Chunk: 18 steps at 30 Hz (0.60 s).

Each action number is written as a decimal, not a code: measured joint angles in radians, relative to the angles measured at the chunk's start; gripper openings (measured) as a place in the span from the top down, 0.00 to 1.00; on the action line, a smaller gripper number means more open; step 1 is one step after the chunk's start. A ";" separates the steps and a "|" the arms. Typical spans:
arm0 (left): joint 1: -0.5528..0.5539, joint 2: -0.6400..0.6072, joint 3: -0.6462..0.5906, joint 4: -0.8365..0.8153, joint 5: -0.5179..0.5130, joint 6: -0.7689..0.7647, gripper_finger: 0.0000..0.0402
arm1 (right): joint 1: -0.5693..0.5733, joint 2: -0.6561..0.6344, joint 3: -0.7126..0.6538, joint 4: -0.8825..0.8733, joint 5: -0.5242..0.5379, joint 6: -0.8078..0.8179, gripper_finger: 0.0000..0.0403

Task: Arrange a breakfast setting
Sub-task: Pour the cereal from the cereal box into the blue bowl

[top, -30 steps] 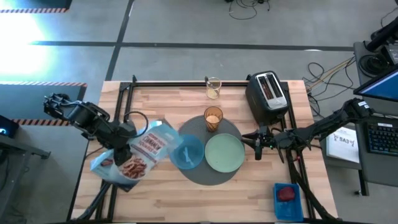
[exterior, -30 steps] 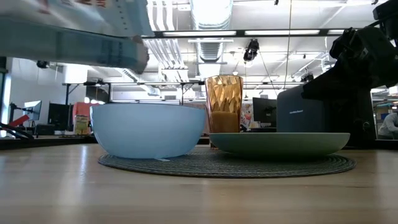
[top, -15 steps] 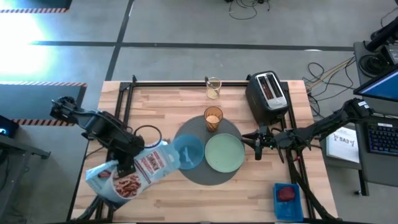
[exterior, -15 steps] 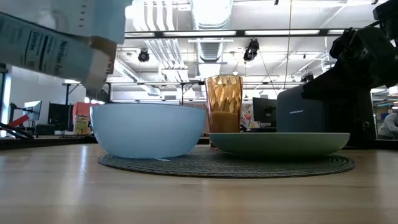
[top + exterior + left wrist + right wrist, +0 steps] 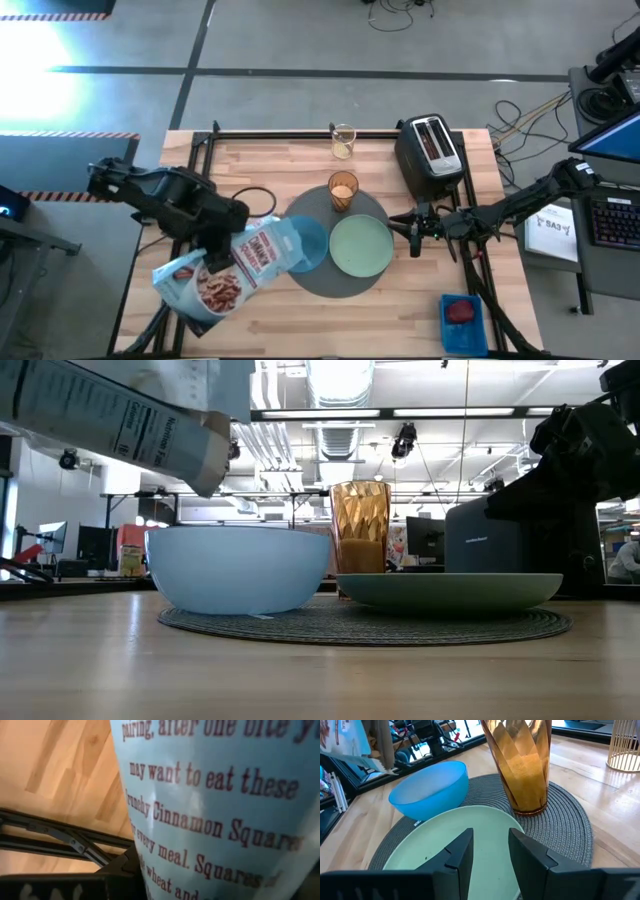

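Note:
My left gripper (image 5: 214,250) is shut on the blue cereal box (image 5: 250,268). It holds the box tilted in the air at the left of the round dark-grey mat (image 5: 335,282). The box's upper corner (image 5: 208,478) hangs over the left rim of the small blue bowl (image 5: 240,568). The bowl and the pale green plate (image 5: 362,246) stand on the mat. The glass of orange drink (image 5: 343,190) stands at the mat's far edge. My right gripper (image 5: 492,855) is open and empty, level at the plate's right rim. The spoon is out of view. My left gripper holds the cereal box about midway along its length (image 5: 228,262), coming from the table's left. The box's printed face (image 5: 225,795) fills the wrist view and hides the fingers. The box is lifted clear, slanting, its bowl-side end (image 5: 290,238) over the bowl.
A black toaster (image 5: 432,150) stands at the far right. A second glass (image 5: 343,140) stands at the far edge. A blue tray with something red (image 5: 462,320) is at the near right. A black cable loop (image 5: 240,205) lies left of the mat.
My left gripper, shut on the box, first drew back toward the table's near left, away from the bowl. It then came back toward the bowl. The box was nearly level a second ago and is now tipped, its bowl-side corner lower.

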 joint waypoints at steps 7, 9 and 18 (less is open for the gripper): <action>0.108 0.019 0.000 0.001 0.123 0.058 0.69 | 0.000 0.000 0.000 0.000 0.000 0.000 0.72; 0.140 0.019 -0.001 0.001 0.161 0.062 0.69 | 0.000 0.000 0.000 0.000 0.000 0.000 0.72; 0.258 0.016 -0.006 0.000 0.313 0.043 0.69 | 0.000 0.000 0.000 0.000 0.000 0.000 0.72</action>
